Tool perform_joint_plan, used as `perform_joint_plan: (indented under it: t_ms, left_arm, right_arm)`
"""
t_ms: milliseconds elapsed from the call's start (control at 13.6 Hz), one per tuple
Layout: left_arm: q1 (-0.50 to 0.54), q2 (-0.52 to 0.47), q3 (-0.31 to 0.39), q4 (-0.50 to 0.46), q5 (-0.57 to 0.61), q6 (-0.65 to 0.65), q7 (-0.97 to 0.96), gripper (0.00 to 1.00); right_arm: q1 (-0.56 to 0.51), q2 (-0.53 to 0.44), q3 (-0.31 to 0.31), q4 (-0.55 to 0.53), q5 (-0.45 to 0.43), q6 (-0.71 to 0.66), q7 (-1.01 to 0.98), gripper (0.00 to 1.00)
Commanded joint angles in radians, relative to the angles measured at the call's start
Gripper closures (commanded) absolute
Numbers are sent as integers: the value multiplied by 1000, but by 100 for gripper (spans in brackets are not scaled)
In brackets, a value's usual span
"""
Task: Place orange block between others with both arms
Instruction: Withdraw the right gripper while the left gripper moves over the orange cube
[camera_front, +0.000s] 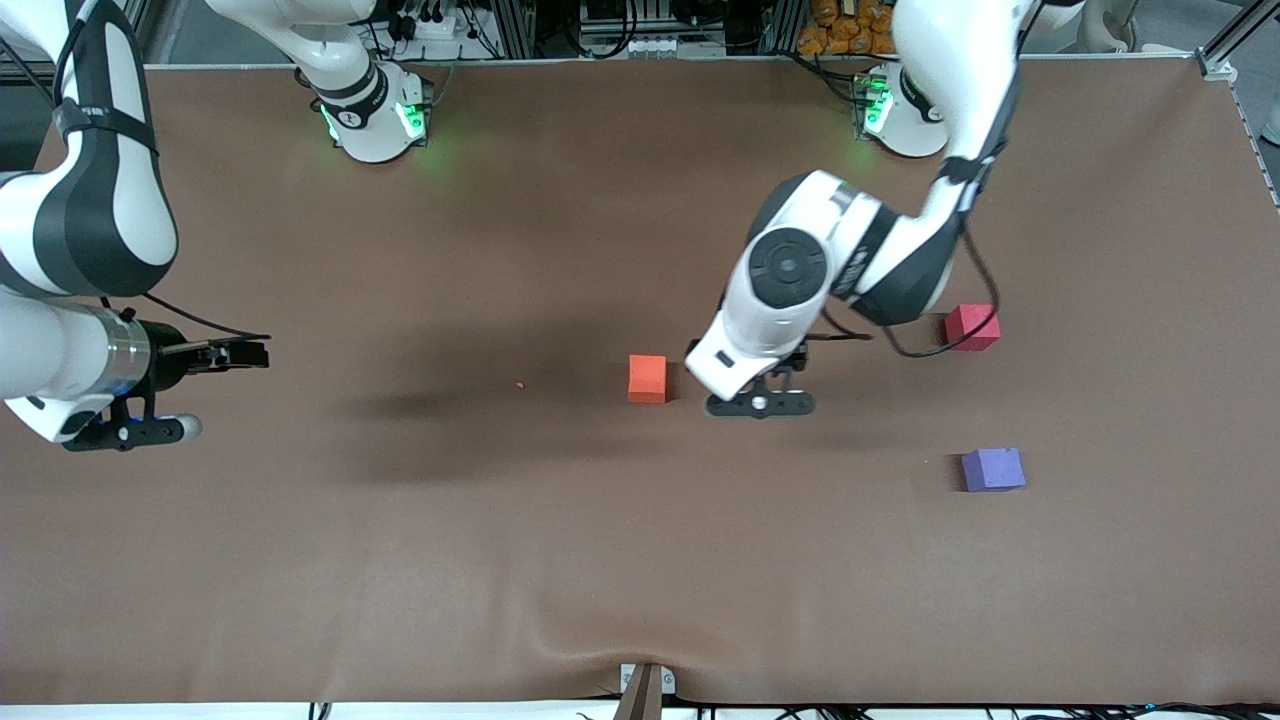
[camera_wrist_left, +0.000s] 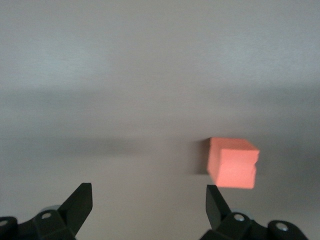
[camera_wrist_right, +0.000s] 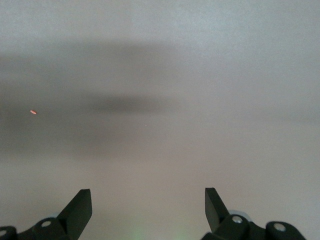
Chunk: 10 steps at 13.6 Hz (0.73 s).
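I work in a robotics lab, not a home or a shop. My two white arms are bolted at green-lit bases (camera_front: 375, 120) along one edge of a wide table (camera_front: 560, 560) covered in a plain brown sheet that wrinkles at the edge nearest the front camera. Past my bases stand aluminium frame rails (camera_front: 520, 25), a power strip and bundles of black cable (camera_front: 610, 20). The only props on the sheet are three small foam cubes (camera_front: 647, 379), test pieces rather than household goods.
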<state>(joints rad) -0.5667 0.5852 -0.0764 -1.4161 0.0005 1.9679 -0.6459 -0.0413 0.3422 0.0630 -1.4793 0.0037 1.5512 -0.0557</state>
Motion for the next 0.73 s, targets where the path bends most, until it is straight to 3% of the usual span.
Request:
perform_joint_plan:
  t_ms: [0, 220, 660]
  left_arm:
    - [-47, 62, 9, 42, 9, 78, -69, 0]
    - [-96, 114, 7, 42, 9, 181, -77, 0]
    - [-145, 203, 9, 42, 9, 311, -95, 0]
  right_arm:
    - [-41, -155, 20, -214, 10, 95, -44, 0]
    - [-118, -206, 20, -243, 27, 93, -124, 0]
    - [-155, -291, 14, -269, 27, 72, -113, 0]
